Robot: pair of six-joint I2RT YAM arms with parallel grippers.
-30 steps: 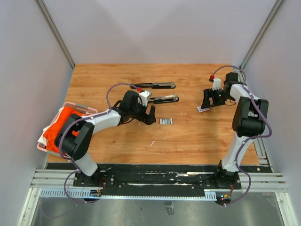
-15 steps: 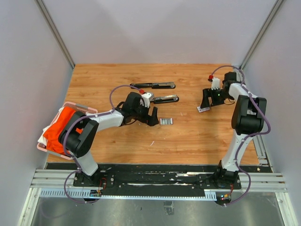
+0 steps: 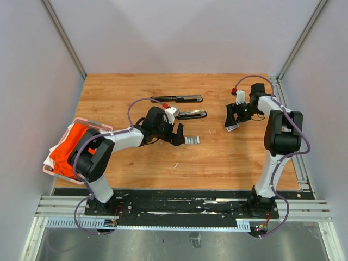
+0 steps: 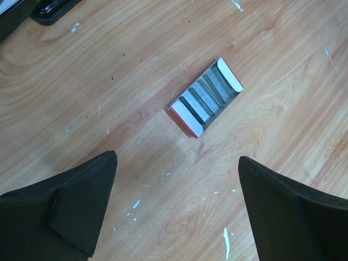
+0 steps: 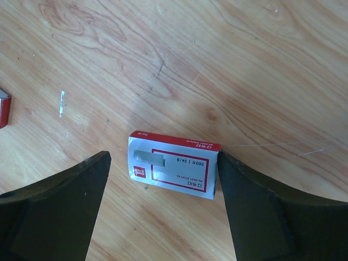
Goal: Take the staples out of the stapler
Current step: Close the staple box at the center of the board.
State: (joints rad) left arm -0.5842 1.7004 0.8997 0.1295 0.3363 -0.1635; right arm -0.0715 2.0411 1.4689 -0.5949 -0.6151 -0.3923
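In the left wrist view, open tray (image 4: 185,120), staples (image 4: 203,99) inside

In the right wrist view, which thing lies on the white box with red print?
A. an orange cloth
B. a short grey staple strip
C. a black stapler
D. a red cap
B: a short grey staple strip lies flat on the left part of the white box.
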